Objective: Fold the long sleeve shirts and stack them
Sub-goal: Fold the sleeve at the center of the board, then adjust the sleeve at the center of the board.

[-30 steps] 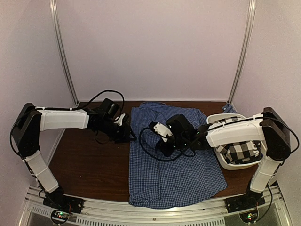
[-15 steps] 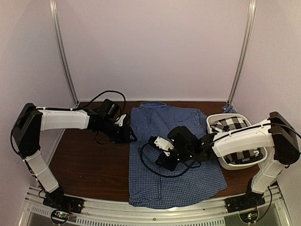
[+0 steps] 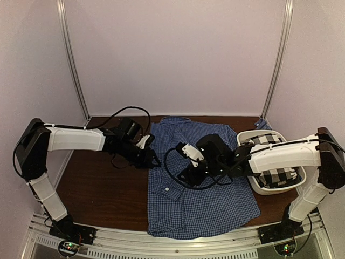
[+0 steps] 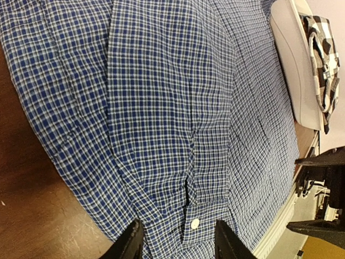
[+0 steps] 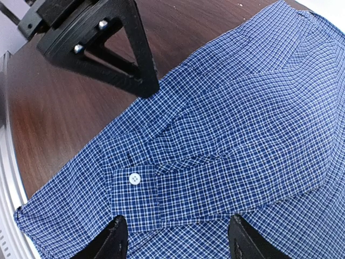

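The blue gingham long sleeve shirt (image 3: 207, 202) lies spread flat on the brown table (image 3: 102, 189), collar at the far side. One sleeve is folded across its body, and the cuff with a white button (image 3: 166, 190) rests near the shirt's left edge. My right gripper (image 3: 186, 175) hovers open just over that sleeve; its wrist view shows the cuff (image 5: 135, 186) flat ahead of the spread fingertips (image 5: 179, 240). My left gripper (image 3: 152, 160) stands open at the shirt's left edge, the cuff button (image 4: 195, 223) below its jaws (image 4: 178, 245). The black-and-white checked shirt (image 3: 277, 175) sits crumpled in the tub.
A white plastic tub (image 3: 262, 189) stands on the table's right side, against the blue shirt's right edge. Bare brown table lies left of the shirt. Metal rails run along the near edge (image 3: 161, 245). The left gripper's black finger (image 5: 108, 48) shows in the right wrist view.
My right gripper has opened and let go of the sleeve, which now lies folded over the shirt. My left gripper has edged right toward the shirt's edge.
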You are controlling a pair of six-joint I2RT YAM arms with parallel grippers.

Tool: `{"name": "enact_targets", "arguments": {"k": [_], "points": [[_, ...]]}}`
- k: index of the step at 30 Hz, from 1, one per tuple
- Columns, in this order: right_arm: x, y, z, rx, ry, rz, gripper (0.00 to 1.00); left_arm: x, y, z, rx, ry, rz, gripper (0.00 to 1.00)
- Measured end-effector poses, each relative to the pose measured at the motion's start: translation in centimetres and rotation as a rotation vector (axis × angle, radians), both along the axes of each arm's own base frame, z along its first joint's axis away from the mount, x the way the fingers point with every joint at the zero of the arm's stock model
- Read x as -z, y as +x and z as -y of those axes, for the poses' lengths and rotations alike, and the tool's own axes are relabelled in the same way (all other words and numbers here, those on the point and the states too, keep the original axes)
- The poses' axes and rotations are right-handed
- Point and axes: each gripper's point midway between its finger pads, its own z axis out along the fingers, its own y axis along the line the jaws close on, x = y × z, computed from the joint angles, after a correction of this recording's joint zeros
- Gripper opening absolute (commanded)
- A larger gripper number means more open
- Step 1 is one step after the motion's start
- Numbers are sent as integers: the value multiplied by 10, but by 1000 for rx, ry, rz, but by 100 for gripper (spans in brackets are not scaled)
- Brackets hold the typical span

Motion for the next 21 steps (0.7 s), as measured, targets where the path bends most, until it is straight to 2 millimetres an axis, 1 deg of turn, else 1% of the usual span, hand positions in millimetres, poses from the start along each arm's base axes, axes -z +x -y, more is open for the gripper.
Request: {"name": "enact_targets", "arguments": {"k": [2, 4, 10, 13, 17, 21], "points": [[3, 7, -6, 17, 0, -16, 64, 2, -7, 4, 17, 7, -1, 44], [10, 5, -10, 17, -7, -33, 64, 8, -14, 5, 28, 19, -10, 44], [36, -19, -20, -19, -64, -82, 61, 45, -48, -6, 46, 96, -87, 44], [48, -29, -24, -31, -96, -90, 60, 57, -62, -11, 49, 118, -124, 43], [64, -36, -26, -30, -138, -96, 59, 61, -69, -10, 53, 123, -138, 43], [70, -37, -29, -23, -170, -81, 59, 60, -72, -4, 60, 113, -134, 39]]}}
